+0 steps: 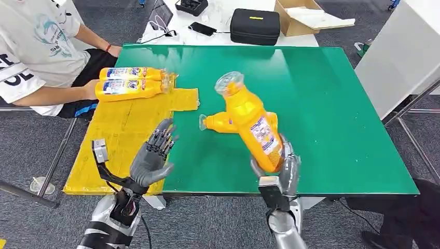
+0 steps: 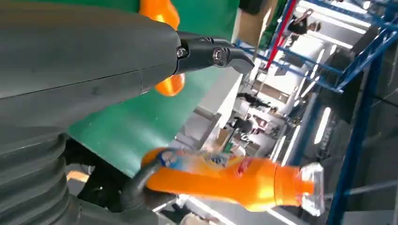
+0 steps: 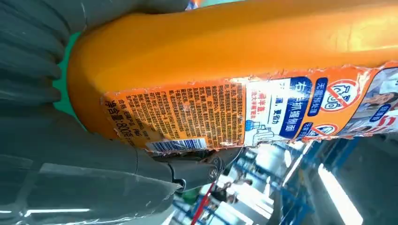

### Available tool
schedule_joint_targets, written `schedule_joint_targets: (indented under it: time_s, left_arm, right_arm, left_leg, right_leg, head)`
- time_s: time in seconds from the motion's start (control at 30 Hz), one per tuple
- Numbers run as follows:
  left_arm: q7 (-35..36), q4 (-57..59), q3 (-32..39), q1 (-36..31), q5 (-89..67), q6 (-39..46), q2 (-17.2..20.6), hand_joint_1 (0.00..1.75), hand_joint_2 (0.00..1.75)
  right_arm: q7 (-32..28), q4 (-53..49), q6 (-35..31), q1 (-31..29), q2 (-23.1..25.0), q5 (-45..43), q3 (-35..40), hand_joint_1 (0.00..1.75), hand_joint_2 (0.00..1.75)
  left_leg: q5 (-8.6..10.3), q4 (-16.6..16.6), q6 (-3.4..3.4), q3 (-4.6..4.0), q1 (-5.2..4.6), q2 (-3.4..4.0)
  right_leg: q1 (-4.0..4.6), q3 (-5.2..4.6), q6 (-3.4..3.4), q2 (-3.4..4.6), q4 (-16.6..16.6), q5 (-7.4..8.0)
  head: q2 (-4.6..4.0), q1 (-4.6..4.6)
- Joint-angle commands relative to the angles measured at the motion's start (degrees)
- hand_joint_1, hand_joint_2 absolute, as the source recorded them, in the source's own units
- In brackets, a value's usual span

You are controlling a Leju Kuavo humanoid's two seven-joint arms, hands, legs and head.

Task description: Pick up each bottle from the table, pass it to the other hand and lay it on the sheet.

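My right hand [image 1: 283, 168] grips the base of an orange bottle [image 1: 249, 118] with a clear cap, lifted above the green table [image 1: 332, 104] and tilted to the left. The right wrist view shows that bottle [image 3: 244, 84] close up, label facing the camera. My left hand [image 1: 153, 155] is open, fingers spread, over the table's front left, apart from the bottle. The left wrist view shows the held bottle [image 2: 234, 178] beyond my left hand [image 2: 94, 61]. Another orange bottle [image 1: 220, 123] lies on the table behind the held one. Two bottles [image 1: 129, 81] lie on the yellow sheet [image 1: 119, 135].
A person [image 1: 36, 52] sits at the table's far left, a hand by the two laid bottles. A black case [image 1: 255, 26], a cardboard box [image 1: 306, 18] and a phone [image 1: 202, 28] sit on a white table behind. A white cabinet [image 1: 399, 52] stands to the right.
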Motion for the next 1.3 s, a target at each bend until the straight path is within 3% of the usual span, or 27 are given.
schedule_joint_targets:
  time_s: [0.03,0.27,0.57,0.6,0.63,0.83,0.93,0.97,1.0,1.07,1.13,1.3]
  left_arm:
    - [0.89,8.44,-6.49,-5.44,-0.08,1.76,1.87,0.00,1.75]
    - [2.39,12.68,-7.75,-7.77,2.96,1.04,1.07,0.00,1.75]
    - [3.86,10.11,-7.17,-7.15,8.38,-0.91,0.77,0.00,1.75]
    - [3.83,9.19,-6.65,-6.76,9.66,-1.37,0.68,0.00,1.75]
    - [4.45,7.83,-6.23,-6.13,11.46,-1.96,0.59,0.00,1.75]
    - [6.52,4.33,-6.01,-4.04,14.14,-1.84,0.65,0.00,1.75]
    - [3.90,3.38,-8.88,-4.07,6.75,2.11,2.15,0.00,1.75]
    - [2.22,3.98,-9.78,-4.38,3.14,4.03,2.40,0.56,1.75]
    - [1.72,4.46,-11.45,-4.66,-0.18,4.46,3.00,1.75,1.75]
    - [1.07,5.29,-11.89,-4.85,-1.63,4.98,3.00,1.75,1.75]
    - [0.10,6.94,-13.34,-5.12,-4.07,4.48,3.32,1.75,1.75]
    - [-0.53,8.67,-15.36,-5.79,-6.59,3.60,4.21,1.75,1.75]
  right_arm:
    - [-0.18,15.49,-4.31,-6.08,3.00,7.27,9.94,1.75,1.75]
    - [-0.18,21.72,-4.31,-7.68,6.00,12.56,11.67,1.75,1.75]
    - [-0.18,29.11,-4.31,-8.66,6.15,11.49,13.62,1.75,1.75]
    - [-0.18,30.63,-4.31,-9.00,6.16,11.19,13.51,1.75,1.75]
    - [-0.18,30.82,-4.31,-8.83,6.13,10.65,13.19,1.75,1.75]
    - [-0.18,31.60,-4.31,-8.80,6.27,11.15,11.41,1.75,1.75]
    - [-0.18,29.32,-4.31,-8.28,6.89,12.41,8.39,1.75,1.75]
    - [-0.18,28.39,-4.31,-8.22,7.06,12.79,7.62,1.75,1.75]
    - [-0.18,27.22,-4.31,-8.26,7.28,12.20,7.10,1.75,1.75]
    - [-0.18,26.90,-4.31,-8.50,7.30,11.75,7.10,1.75,1.75]
    - [-0.18,25.54,-4.31,-8.50,7.72,12.05,5.85,1.75,1.75]
    - [-0.18,24.62,-4.31,-8.78,7.93,10.64,5.09,1.75,1.75]
  left_leg:
    - [-0.08,-0.04,0.03,0.29,0.02,0.21]
    - [-0.05,-0.08,0.04,0.32,0.00,0.10]
    - [-0.02,-0.05,0.02,0.17,0.01,0.03]
    - [-0.13,-0.07,0.07,0.50,0.02,0.07]
    - [-0.04,-0.04,0.03,0.19,0.01,0.06]
    - [-0.10,-0.04,0.05,0.31,0.00,0.07]
    - [-0.12,-0.03,0.06,0.34,0.02,0.09]
    - [-0.05,-0.03,0.04,0.17,-0.01,0.05]
    - [-0.06,-0.02,0.04,0.21,-0.01,0.04]
    - [-0.20,-0.02,0.10,0.55,0.02,0.05]
    - [-0.05,-0.01,0.04,0.19,-0.01,0.04]
    - [-0.12,-0.01,0.06,0.32,0.00,0.12]
  right_leg:
    - [0.06,0.22,-0.10,0.13,-0.06,-0.01]
    - [0.04,0.28,-0.09,0.00,-0.08,-0.05]
    - [0.02,0.13,-0.06,-0.04,-0.05,-0.03]
    - [0.07,0.47,-0.14,-0.09,-0.09,-0.13]
    - [0.03,0.16,-0.07,-0.01,-0.05,-0.04]
    - [0.03,0.28,-0.09,-0.04,-0.05,-0.10]
    - [0.06,0.31,-0.09,-0.03,-0.07,-0.11]
    - [0.02,0.13,-0.07,-0.04,-0.02,-0.06]
    - [0.02,0.17,-0.07,-0.06,-0.02,-0.08]
    - [0.08,0.53,-0.17,-0.14,-0.03,-0.21]
    - [0.02,0.14,-0.08,-0.06,0.00,-0.07]
    - [0.04,0.26,-0.12,-0.01,-0.01,-0.11]
  head:
    - [0.00,-0.02]
    - [0.00,-0.02]
    - [0.00,0.00]
    - [0.00,-0.02]
    - [0.00,0.00]
    - [0.00,0.00]
    - [0.00,-0.02]
    - [0.00,-0.02]
    - [0.00,-0.02]
    - [0.00,-0.02]
    - [0.00,-0.02]
    - [0.00,-0.02]
